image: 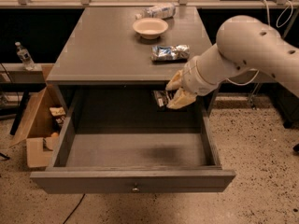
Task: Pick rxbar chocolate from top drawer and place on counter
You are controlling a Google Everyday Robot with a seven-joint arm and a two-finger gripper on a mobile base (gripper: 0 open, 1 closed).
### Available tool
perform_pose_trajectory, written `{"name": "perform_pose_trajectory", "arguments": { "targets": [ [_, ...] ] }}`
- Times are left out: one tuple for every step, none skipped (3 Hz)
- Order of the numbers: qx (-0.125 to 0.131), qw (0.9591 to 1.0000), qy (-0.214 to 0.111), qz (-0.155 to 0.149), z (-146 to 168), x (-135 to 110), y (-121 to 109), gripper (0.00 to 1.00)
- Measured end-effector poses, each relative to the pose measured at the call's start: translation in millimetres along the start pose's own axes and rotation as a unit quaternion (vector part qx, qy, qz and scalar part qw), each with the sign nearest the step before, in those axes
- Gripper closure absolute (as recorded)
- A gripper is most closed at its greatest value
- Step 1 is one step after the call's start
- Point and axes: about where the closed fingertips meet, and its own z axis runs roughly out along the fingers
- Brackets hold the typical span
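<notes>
The top drawer (133, 179) is pulled wide open, its grey front panel with a small round knob facing me; its visible floor holds nothing. My gripper (176, 90) hangs over the drawer's back right, just below the counter's front edge. Its tan fingers (181, 98) are shut on the rxbar chocolate (161, 97), a small black bar with white lettering, held in the air above the drawer floor. The counter (107, 50) is the broad grey top above the drawer. The white arm reaches in from the right.
On the counter sit a crinkled silver-blue foil packet (170, 52), a white bowl (150, 27) and a lying plastic bottle (157, 10). An open cardboard box (39, 125) stands on the floor to the left of the cabinet. A bottle (23, 56) stands on a low shelf at far left.
</notes>
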Motion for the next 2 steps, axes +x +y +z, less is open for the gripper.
{"name": "perform_pose_trajectory", "arguments": {
  "targets": [
    [0.002,0.9987,-0.048,-0.019,-25,-39,-18,1.00],
    [-0.006,0.9921,-0.120,-0.035,-36,-78,-35,1.00]
  ]
}}
